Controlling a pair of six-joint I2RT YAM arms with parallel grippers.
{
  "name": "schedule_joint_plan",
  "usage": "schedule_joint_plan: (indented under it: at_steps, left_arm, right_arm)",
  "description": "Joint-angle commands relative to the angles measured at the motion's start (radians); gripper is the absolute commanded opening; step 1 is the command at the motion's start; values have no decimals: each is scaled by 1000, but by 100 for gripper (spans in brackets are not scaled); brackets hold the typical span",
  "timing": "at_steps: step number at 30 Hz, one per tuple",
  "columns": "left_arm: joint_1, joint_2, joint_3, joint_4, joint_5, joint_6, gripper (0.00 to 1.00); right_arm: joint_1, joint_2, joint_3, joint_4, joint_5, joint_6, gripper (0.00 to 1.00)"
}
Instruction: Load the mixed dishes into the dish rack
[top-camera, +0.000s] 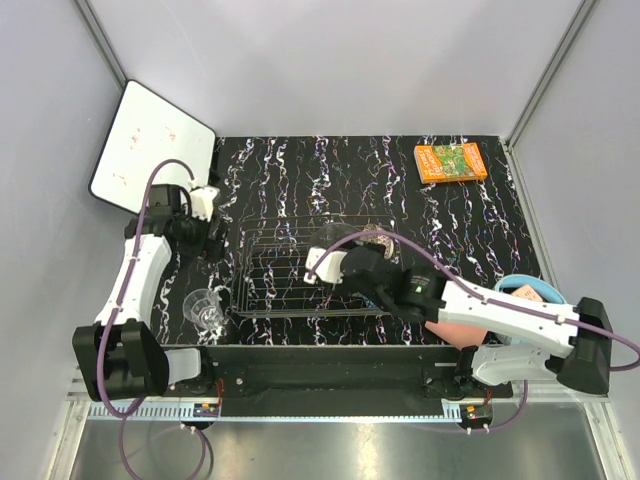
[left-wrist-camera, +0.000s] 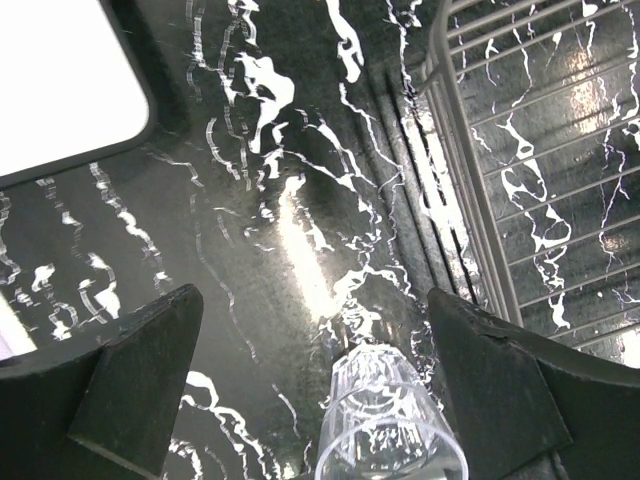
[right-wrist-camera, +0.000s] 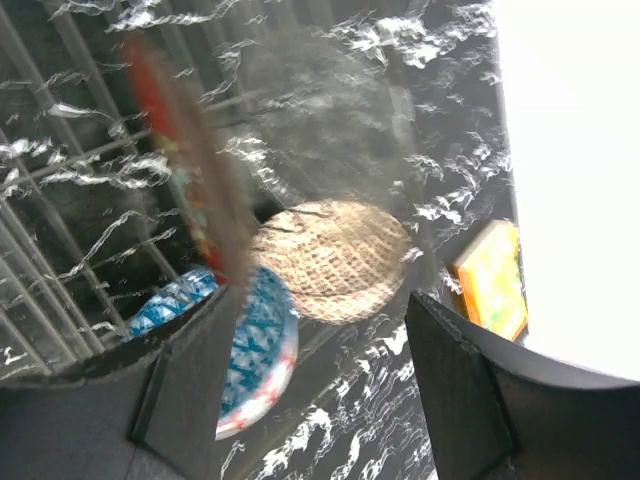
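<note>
Red dish (right-wrist-camera: 186, 160), blurred, edge-on at dish rack (left-wrist-camera: 468, 190), left hand (left-wrist-camera: 312, 305) spread, right hand (right-wrist-camera: 320, 305) spread

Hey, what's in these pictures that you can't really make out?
1. Top view: the right arm hides what stands in the rack.
2. Right wrist view: motion blur smears the red dish and glass bowl; whether the dish touches the fingers is unclear.
3. Left wrist view: the bottom edge cuts off the glass cup.
4. Top view: the pink cup is mostly under that arm.
</note>
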Motion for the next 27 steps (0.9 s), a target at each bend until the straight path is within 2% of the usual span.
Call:
schedule_joint_plan:
  at_steps: [1, 3, 7, 9, 10, 11, 13, 17, 27]
  left_arm:
    - [50, -55, 90, -72, 37, 45, 99]
    - [93, -70, 97, -118, 57, 80, 99]
    - [152, -142, 72, -218, 54, 163, 99]
    - [160, -176, 48, -271, 37, 224, 99]
    - [162, -214, 17, -287, 29, 244, 99]
    - [162, -233, 0, -302, 23, 263, 99]
    - [162, -282, -44, -339, 12, 298, 99]
    - [160, -299, -87, -367, 6, 309, 99]
    - [162, -192, -165, -272, 9, 287, 92]
  right_arm:
    - [-5, -36, 195, -88, 159, 125, 74]
    - [-5, -26, 263, -106, 216, 186, 75]
    - [-3, -14, 318, -120, 242, 332, 84]
    - [-17, -20, 317, -121, 202, 399, 82]
    - [-25, -28, 312, -121, 179, 427, 76]
    - [-37, -34, 308, -120, 134, 468, 65]
    - [-71, -43, 286, -115, 118, 514, 56]
    - [-143, -55, 245, -115, 70, 646, 56]
    - [-152, -68, 206, -112, 86, 678, 54]
